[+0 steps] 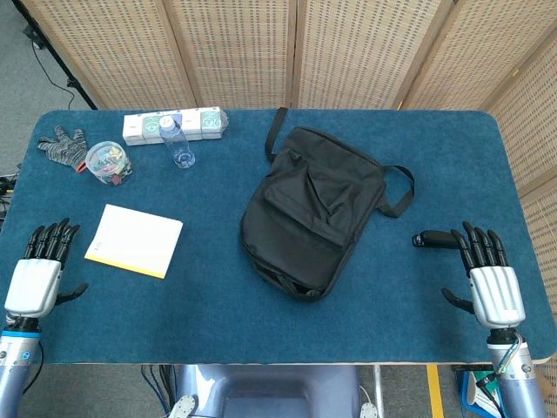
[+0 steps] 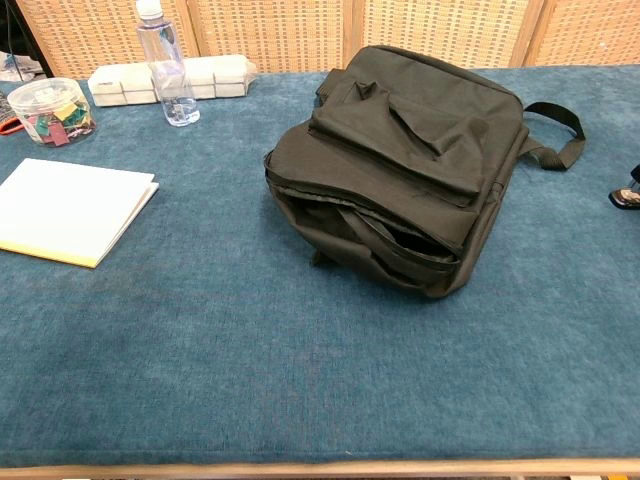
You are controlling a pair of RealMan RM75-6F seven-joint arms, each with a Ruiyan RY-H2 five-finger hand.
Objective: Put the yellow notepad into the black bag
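The yellow notepad lies flat on the blue table, left of centre, its pale cover up and yellow edge toward me. The black bag lies in the middle with its unzipped mouth facing the near edge. My left hand hovers at the near left corner, fingers extended and apart, holding nothing, a short way left of the notepad. My right hand hovers at the near right, fingers spread, empty, right of the bag. In the chest view the end of a black object on the table shows at the right edge.
At the back left stand a clear water bottle, a row of white boxes, a clear tub of coloured clips and a grey glove. The bag's strap loops out to its right.
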